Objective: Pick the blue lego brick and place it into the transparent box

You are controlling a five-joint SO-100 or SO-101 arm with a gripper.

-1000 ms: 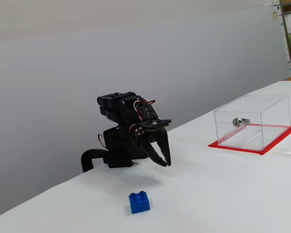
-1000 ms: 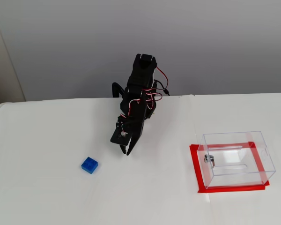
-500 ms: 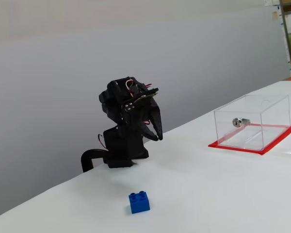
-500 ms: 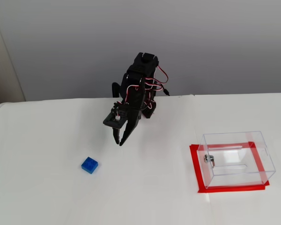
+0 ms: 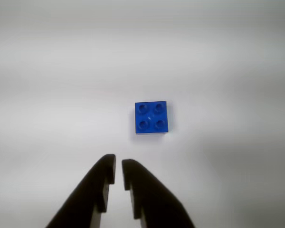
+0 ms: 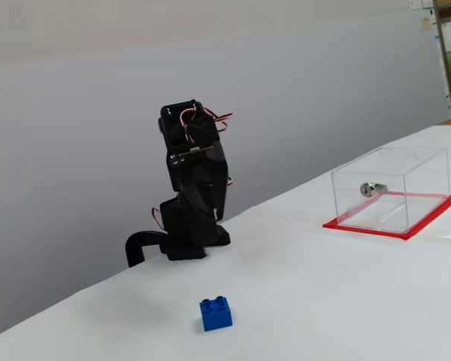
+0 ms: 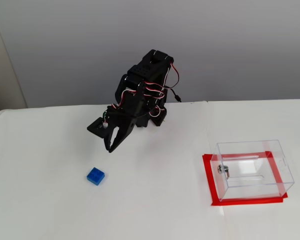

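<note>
Approach step: the pincer (image 5: pixel 118 168), nearly closed and empty, hovers below the blue lego brick (image 5: pixel 152 117) at frame centre; next it should open and descend over it.

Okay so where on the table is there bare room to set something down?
Bare table runs between the blue brick and the clear box, and left of the brick. It is tight only under the pincer, above the brick in that view.
</note>
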